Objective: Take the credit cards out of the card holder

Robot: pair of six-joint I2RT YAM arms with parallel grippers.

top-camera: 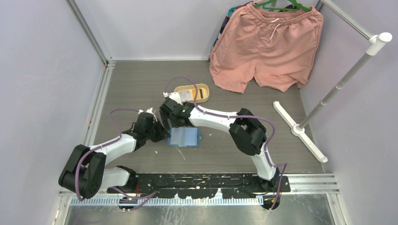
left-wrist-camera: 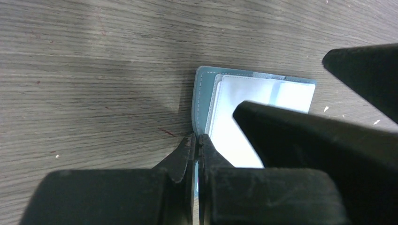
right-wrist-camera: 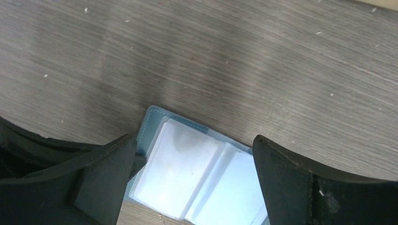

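Note:
The card holder (top-camera: 184, 137) lies open on the table, teal-blue with pale, glare-white pockets (right-wrist-camera: 187, 173). I cannot pick out the credit cards inside those pockets. My left gripper (left-wrist-camera: 197, 139) is shut, with the holder's left edge (left-wrist-camera: 202, 101) pinched between its tips. My right gripper (right-wrist-camera: 192, 140) is open just above the holder, one finger (right-wrist-camera: 105, 178) over its left side and the other (right-wrist-camera: 300, 183) over its right. Seen from above, both grippers (top-camera: 163, 132) (top-camera: 170, 123) meet at the holder's far-left corner.
A yellow oval tray (top-camera: 204, 89) sits just behind the right gripper, with a pale flat thing (top-camera: 186, 95) in it. Pink shorts (top-camera: 265, 44) hang at the back right on a white rack, whose foot (top-camera: 300, 132) lies on the table.

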